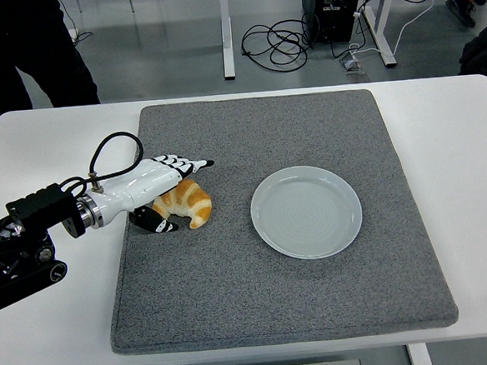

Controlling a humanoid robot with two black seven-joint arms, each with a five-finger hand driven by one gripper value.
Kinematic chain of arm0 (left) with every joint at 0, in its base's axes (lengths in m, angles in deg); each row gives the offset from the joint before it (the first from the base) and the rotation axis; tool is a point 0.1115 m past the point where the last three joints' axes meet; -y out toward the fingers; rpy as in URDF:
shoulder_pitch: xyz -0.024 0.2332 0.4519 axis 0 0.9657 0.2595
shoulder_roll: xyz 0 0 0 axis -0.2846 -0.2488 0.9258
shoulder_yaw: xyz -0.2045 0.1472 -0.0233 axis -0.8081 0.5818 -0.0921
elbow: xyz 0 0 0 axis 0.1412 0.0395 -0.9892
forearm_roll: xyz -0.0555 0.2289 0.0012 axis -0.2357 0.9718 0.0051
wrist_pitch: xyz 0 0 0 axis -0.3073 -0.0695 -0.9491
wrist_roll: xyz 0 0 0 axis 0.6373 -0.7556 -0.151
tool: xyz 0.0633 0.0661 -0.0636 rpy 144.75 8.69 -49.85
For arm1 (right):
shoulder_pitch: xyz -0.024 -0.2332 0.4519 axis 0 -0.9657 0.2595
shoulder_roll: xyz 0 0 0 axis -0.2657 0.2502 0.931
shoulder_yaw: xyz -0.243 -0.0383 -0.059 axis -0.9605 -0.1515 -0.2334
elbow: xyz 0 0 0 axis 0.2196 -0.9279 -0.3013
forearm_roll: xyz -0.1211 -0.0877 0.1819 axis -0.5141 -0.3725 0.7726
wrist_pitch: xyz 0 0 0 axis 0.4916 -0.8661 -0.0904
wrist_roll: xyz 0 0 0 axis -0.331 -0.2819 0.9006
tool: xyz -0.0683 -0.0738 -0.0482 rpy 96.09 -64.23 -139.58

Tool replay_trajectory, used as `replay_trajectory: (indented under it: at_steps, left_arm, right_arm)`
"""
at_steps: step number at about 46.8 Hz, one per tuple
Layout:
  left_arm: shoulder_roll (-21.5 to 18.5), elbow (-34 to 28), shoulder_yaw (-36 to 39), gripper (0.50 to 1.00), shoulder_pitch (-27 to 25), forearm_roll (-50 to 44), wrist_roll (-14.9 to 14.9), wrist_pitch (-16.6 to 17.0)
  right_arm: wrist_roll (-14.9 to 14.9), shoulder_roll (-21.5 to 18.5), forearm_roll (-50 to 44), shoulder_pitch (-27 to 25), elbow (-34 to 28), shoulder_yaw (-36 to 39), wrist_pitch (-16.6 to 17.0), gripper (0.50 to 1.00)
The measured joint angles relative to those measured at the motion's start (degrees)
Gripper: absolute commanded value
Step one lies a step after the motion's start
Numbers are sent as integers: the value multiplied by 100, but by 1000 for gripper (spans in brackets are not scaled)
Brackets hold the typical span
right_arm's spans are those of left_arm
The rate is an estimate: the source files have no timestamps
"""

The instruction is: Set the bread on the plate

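Partly, the left robot hand (pixel 162 192) covers the croissant (pixel 190 202).

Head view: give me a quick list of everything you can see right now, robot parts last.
Croissant: one, golden brown, on the mat's left part, left of the plate, apart from it.
Plate: one, pale grey-blue, nothing on it, middle-right of the mat.
Mat: one, grey, covering the middle of the table.
Table: one, white.
Cables: black, coiled on the floor beyond the table.
Person: dark clothing, standing at the top left behind the table.
Left hand: one, white with black fingertips, over the croissant's left end, fingers extended above it and thumb below; no closed grasp yet.
Right hand: not in view.
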State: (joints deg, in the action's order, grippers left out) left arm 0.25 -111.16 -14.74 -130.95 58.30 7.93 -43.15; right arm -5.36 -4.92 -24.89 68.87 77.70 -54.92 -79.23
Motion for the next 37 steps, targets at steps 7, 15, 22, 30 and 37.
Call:
replay_trajectory:
  at_steps: [7, 15, 22, 30, 37]
  left_arm:
    - [152, 218, 24, 948, 0, 0, -10, 127]
    - [266, 296, 25, 943, 0, 0, -56, 185]
    - [285, 303, 24, 943, -1, -9, -85, 188]
    - [293, 351, 24, 943, -2, -48, -84, 190]
    - [301, 457, 24, 942, -2, -69, -81, 187]
  right_arm:
    - [0, 0, 0, 0, 0, 0, 0, 1000]
    - [0, 0, 2, -1, 0, 0, 0, 1000]
    - [0, 0, 2, 0, 0, 0, 0, 1000]
    - [0, 0, 2, 1, -2, 0, 0, 1000]
    - [0, 0, 2, 1, -2, 0, 0, 1000]
